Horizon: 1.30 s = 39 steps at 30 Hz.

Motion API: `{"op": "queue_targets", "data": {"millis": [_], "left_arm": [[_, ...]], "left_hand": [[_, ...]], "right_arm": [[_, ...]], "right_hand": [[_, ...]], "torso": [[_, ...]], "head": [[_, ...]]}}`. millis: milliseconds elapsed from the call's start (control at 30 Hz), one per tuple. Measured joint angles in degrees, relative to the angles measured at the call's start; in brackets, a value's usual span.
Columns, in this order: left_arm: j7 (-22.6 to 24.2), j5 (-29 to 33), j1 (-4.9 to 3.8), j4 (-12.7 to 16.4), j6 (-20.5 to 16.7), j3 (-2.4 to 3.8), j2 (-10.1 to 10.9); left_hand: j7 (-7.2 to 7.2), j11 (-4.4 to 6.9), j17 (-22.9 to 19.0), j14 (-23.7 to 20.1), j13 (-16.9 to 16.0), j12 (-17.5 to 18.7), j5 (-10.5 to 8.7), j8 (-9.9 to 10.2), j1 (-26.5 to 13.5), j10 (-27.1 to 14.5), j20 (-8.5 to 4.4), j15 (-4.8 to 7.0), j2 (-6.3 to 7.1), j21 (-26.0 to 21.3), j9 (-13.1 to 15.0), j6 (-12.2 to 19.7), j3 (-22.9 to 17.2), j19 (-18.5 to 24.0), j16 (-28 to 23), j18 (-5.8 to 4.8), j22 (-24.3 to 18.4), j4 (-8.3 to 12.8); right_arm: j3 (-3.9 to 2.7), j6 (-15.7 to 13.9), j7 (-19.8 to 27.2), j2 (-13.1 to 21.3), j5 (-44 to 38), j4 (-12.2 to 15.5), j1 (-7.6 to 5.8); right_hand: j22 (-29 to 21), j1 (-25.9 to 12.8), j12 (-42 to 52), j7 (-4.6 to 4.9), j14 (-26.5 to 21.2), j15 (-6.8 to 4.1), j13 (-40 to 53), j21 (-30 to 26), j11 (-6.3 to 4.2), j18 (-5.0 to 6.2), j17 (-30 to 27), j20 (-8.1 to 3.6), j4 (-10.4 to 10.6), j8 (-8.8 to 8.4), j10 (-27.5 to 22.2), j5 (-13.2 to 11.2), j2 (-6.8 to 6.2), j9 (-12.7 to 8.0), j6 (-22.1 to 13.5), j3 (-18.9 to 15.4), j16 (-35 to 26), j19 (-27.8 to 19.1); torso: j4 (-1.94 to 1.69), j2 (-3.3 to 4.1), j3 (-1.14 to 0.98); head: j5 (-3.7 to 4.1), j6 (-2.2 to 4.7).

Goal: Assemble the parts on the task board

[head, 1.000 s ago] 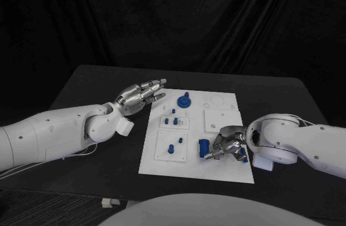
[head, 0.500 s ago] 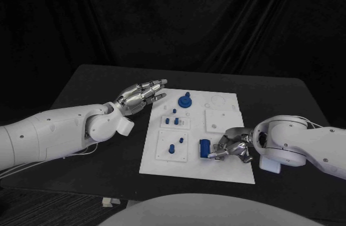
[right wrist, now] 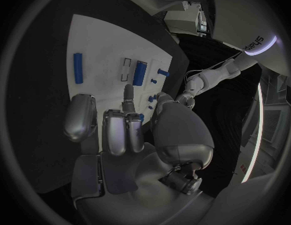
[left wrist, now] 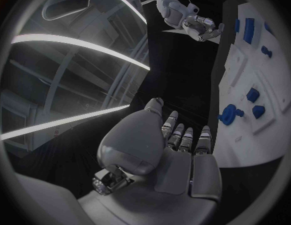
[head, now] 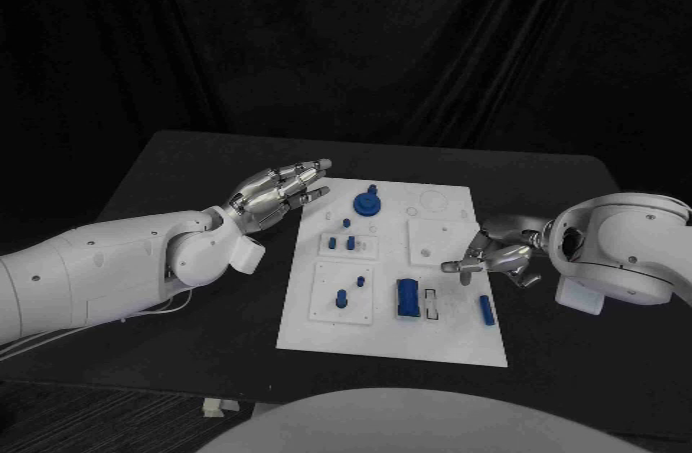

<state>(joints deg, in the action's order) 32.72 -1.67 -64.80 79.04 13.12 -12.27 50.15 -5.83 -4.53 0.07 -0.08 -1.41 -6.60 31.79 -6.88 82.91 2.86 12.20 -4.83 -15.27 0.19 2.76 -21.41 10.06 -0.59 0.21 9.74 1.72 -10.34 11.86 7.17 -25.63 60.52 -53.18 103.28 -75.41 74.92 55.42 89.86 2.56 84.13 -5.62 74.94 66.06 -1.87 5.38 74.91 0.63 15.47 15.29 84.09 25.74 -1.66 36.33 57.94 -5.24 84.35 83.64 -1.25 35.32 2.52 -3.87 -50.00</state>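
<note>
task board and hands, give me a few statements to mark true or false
1. The right hand holds a blue part. False: it holds nothing, its fingers apart above the board's right edge.
2. A slim blue bar lies on the task board near its right edge. True.
3. The left hand rests on the board. False: it is beside the board's left edge, fingers straight.
4. A round blue part sits near the board's far end. True.
5. A blue block lies beside a slot. True.
</note>
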Motion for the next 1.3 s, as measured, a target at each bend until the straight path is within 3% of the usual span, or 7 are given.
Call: {"op": "queue_targets", "data": {"millis": [200,300,467,600,700,900,1300], "left_arm": [[2.0,0.0,0.0,1.2,-0.5,0.0,0.3],[3.2,0.0,0.0,2.4,-0.7,0.0,0.8],[4.5,0.0,0.0,4.3,-1.0,0.0,1.6],[5.1,0.0,0.0,4.9,-1.0,0.0,1.8],[5.4,0.0,0.0,5.1,-1.0,0.0,1.9],[5.7,0.0,0.01,4.9,-1.0,0.0,1.9],[5.7,0.0,0.01,4.3,-1.0,0.0,1.9]], "left_hand": [[0.63,0.14,0.0,0.0,0.0,0.0,0.0,0.0,0.5,0.1,-0.87,0.0,0.55,0.0,0.0,0.6,0.0,0.2,0.0,0.0,-0.8,0.0],[1.1,0.8,0.0,0.2,-0.1,-0.7,0.23,-0.8,0.8,0.8,-1.99,0.86,1.46,0.0,0.0,-0.3,0.4,0.4,0.0,0.01,-1.0,0.4],[0.83,0.83,0.0,0.3,-0.1,-0.7,0.58,-0.9,0.8,0.8,-2.09,0.95,1.54,0.0,0.1,-0.6,0.4,0.4,0.0,0.01,-1.1,0.4],[0.61,0.83,0.0,0.3,-0.1,-0.8,1.03,-1.3,0.8,0.8,-2.09,0.95,1.54,0.0,0.2,-1.4,0.4,0.4,0.0,0.0,-1.1,0.4],[0.4,0.83,0.0,0.3,-0.1,-0.9,1.16,-1.3,0.8,0.8,-2.09,0.95,1.54,0.0,0.2,-1.6,0.4,0.4,0.0,0.0,-1.1,0.4],[0.4,0.83,0.0,0.3,-0.1,-0.9,1.39,-1.6,0.8,0.8,-2.08,0.95,1.54,0.0,0.2,-1.6,0.4,0.4,0.0,0.01,-1.1,0.4],[0.4,0.83,0.0,0.3,-0.1,-0.9,1.38,-1.6,0.8,0.8,-2.08,0.94,1.54,0.0,0.2,-1.6,0.4,0.4,0.0,0.01,-1.1,0.4]], "right_arm": [[0.06,0.4,-0.9,1.0,-5.4,-0.9,-0.03],[0.06,0.0,-1.0,1.8,-9.2,-0.9,0.61],[0.1,-1.6,-1.0,2.8,-15.7,-0.3,1.57],[0.09,-3.2,-1.0,3.4,-19.4,0.0,1.98],[0.07,-4.0,-1.2,3.7,-21.7,0.3,2.44],[0.07,-4.4,-2.3,3.7,-24.5,0.4,3.57],[0.09,-4.3,-3.8,2.7,-26.2,0.3,5.93]], "right_hand": [[0.0,3.4,0.0,1.48,-0.1,1.14,0.0,-0.3,1.39,0.0,-0.3,1.03,-0.9,-6.15,-0.1,0.6,0.81,-7.0,-1.0,-1.8,-1.6,-0.4],[0.0,4.7,0.0,1.54,-0.1,1.14,0.0,1.3,1.47,0.01,-0.9,1.23,-1.5,-7.22,-0.2,0.3,1.31,-10.0,1.0,-2.6,-1.8,-0.2],[0.0,5.8,0.0,1.43,-0.1,1.14,0.0,1.4,1.47,-0.57,-1.3,1.44,-1.9,-7.65,-0.2,-0.1,1.44,-11.5,2.2,-3.0,-2.0,0.0],[0.0,8.2,0.0,-0.41,-0.1,0.31,0.0,-0.6,0.24,-0.53,-0.9,0.97,-3.0,-5.07,-0.1,2.5,2.14,-10.8,8.0,-3.1,-1.7,-0.2],[0.0,8.7,0.0,-1.23,-0.2,-0.22,0.0,-0.4,-0.31,-0.52,-0.7,0.27,-3.2,-3.64,-0.1,3.8,2.37,-9.5,9.3,-3.3,-1.6,-0.1],[0.0,10.1,0.0,-1.45,-0.2,-0.49,0.0,-0.4,-0.81,-0.51,-0.7,-0.22,-4.0,-2.41,-0.2,4.4,2.83,-7.4,9.3,-3.3,-1.6,0.0],[0.0,11.0,0.0,-1.53,0.0,-0.69,0.0,-0.4,-0.8,-0.49,-0.5,-0.42,-4.3,-1.97,-0.2,3.2,3.17,-6.0,8.8,-3.1,-1.1,0.2]], "torso": [[0.0,-0.06,0.03],[0.01,-0.08,0.07],[-0.02,-0.1,0.13],[-0.01,-0.07,0.08],[0.01,0.03,0.04],[0.01,0.07,0.03],[0.02,0.04,0.02]], "head": [[0.88,0.0],[1.45,0.0],[2.77,0.0],[3.85,0.0],[4.55,0.0],[5.36,0.0],[5.26,0.0]]}}
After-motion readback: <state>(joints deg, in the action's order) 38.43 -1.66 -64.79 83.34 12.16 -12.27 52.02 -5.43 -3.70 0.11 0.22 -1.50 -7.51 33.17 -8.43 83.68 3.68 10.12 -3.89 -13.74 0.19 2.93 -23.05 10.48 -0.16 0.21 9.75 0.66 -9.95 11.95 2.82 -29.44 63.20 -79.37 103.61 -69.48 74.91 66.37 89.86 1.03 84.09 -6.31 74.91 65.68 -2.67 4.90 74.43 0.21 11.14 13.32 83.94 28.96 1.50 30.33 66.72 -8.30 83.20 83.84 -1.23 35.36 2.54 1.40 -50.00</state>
